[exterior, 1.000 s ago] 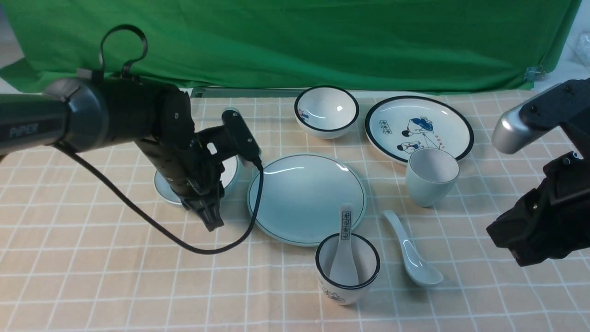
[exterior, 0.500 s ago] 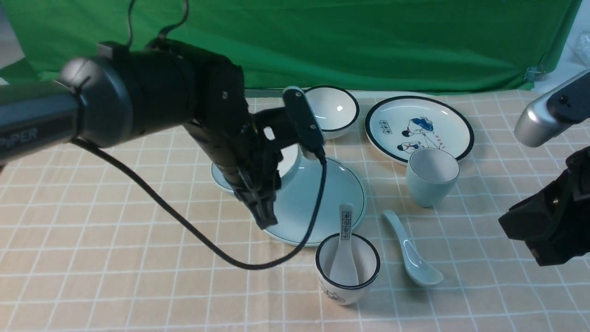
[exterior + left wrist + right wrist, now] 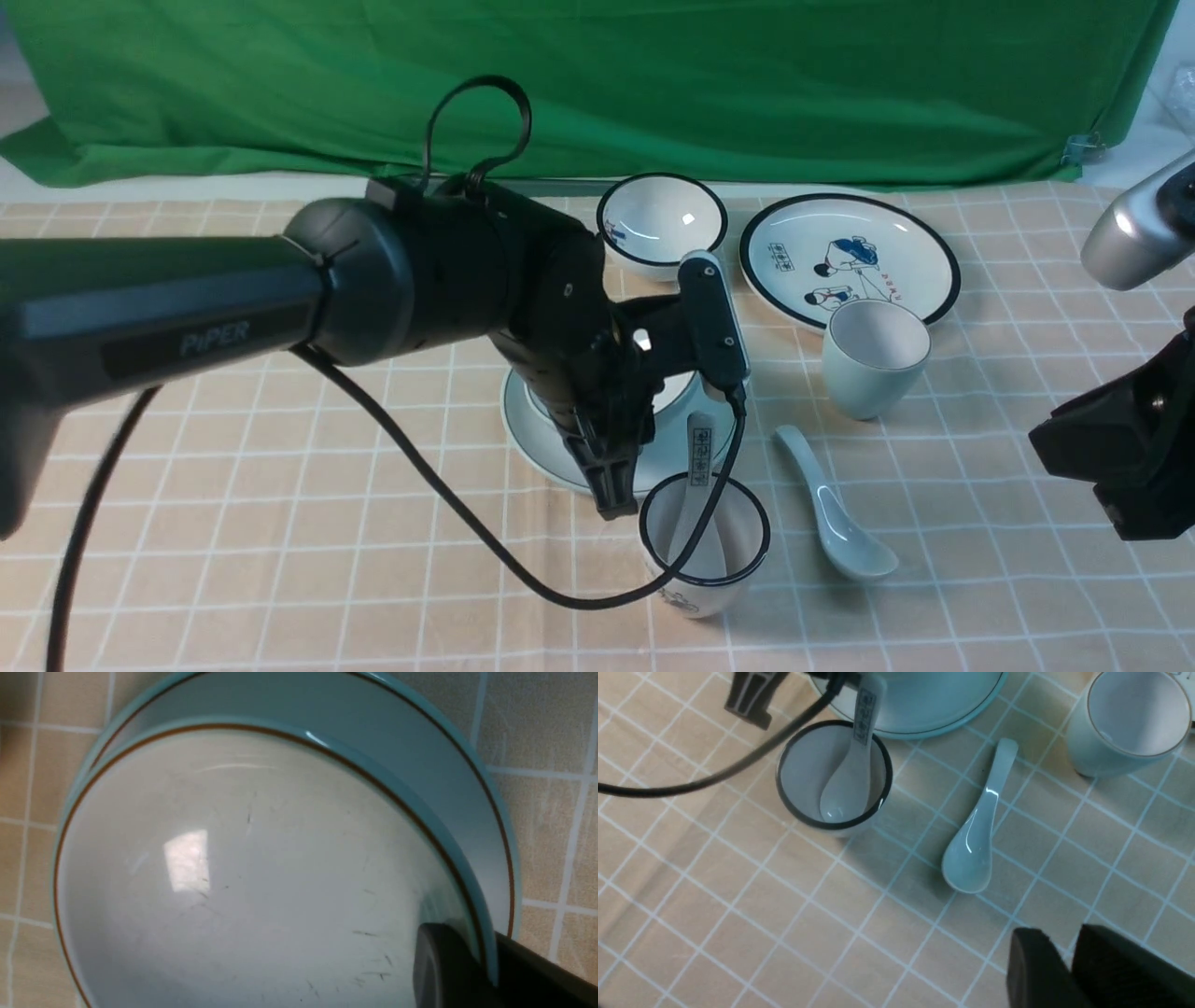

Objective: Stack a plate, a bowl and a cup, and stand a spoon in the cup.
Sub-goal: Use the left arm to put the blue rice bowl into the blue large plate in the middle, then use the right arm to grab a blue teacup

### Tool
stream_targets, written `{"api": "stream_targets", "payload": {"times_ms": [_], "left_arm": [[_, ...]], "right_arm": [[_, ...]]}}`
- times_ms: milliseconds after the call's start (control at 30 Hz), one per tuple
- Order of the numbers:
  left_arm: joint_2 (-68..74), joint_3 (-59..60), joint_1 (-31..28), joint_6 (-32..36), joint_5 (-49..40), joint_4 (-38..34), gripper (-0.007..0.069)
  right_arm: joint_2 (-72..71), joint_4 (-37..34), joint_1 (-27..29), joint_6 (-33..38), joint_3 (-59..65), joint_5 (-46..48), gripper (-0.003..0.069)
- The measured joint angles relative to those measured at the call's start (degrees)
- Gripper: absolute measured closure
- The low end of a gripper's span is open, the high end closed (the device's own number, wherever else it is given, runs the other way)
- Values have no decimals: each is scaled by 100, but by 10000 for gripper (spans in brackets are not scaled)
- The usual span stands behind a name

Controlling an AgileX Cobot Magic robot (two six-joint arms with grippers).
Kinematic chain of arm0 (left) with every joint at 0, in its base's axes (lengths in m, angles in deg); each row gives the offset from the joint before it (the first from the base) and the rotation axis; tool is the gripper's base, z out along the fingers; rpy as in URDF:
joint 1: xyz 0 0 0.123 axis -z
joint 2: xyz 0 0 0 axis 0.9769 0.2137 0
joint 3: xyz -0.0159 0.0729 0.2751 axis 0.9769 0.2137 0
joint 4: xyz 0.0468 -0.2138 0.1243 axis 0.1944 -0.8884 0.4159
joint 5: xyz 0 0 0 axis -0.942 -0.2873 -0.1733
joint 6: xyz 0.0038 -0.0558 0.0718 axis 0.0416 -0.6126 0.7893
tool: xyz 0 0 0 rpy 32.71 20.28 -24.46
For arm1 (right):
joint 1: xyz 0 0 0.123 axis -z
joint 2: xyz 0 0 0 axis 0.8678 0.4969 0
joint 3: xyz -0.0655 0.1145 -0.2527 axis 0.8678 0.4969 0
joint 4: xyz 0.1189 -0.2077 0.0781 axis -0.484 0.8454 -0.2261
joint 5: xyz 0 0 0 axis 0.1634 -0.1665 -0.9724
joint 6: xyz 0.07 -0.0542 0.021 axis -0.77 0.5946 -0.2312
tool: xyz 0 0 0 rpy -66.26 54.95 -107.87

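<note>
My left gripper (image 3: 614, 499) is shut on the rim of the pale blue-green bowl (image 3: 243, 868), one finger inside (image 3: 444, 966) and one outside. The bowl (image 3: 680, 392) is over the middle of the pale blue-green plate (image 3: 532, 434), whose rim (image 3: 434, 765) shows beyond the bowl's edge. I cannot tell whether the bowl touches the plate. The plain cup (image 3: 873, 359) stands upright to the right of the plate. In front of it the plain spoon (image 3: 831, 509) lies flat on the cloth. My right gripper (image 3: 1064, 952) hovers at the right near the spoon (image 3: 976, 830), slightly open and empty.
A white black-rimmed cup (image 3: 705, 551) with a marked spoon (image 3: 700, 448) in it stands just in front of the plate, and the left arm's cable (image 3: 523, 569) drapes across it. A white printed bowl (image 3: 661, 224) and a cartoon plate (image 3: 848, 257) sit at the back before the green cloth.
My left arm has carried the bowl to the right, from the cloth left of the plate to over the plate. The right arm has drawn back slightly toward the right edge.
</note>
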Motion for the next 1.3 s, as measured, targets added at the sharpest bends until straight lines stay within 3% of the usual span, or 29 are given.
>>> {"api": "stream_targets", "payload": {"times_ms": [267, 367, 400, 467, 533, 700, 900, 1067, 1100, 1200, 1300], "left_arm": [[33, 0, 0, 21, 42, -105, 547], [33, 0, 0, 38, 49, -111, 494], [33, 0, 0, 44, 56, -111, 432], [33, 0, 0, 44, 63, -106, 398], [33, 0, 0, 44, 106, -78, 319], [-63, 0, 0, -332, 89, 174, 205], [-593, 0, 0, -1024, -224, 397, 150], [-1527, 13, 0, -2113, -607, 417, 266], [-1947, 93, 0, -2397, -654, 362, 363], [-3042, 544, 0, -2644, -544, 145, 553], [-4351, 1442, 0, -2750, -15, -121, 613]], "right_arm": [[-6, 2, 0, -50, 0, 13, 470], [-6, 2, 0, -92, 0, 33, 430], [-6, 2, 0, -123, 0, 66, 381], [-6, 2, 0, -138, 0, 85, 358], [-6, 2, 0, -172, 0, 90, 321], [144, 2, 0, -172, 0, 90, 312], [821, 13, 0, -172, -275, -21, 309], [1671, 196, 8, -172, -862, -85, 286], [2003, 239, 47, -172, -1120, -79, 272], [2843, 267, 198, -172, -1803, -52, 258], [3690, 233, 270, -172, -2436, 58, 256]]}}
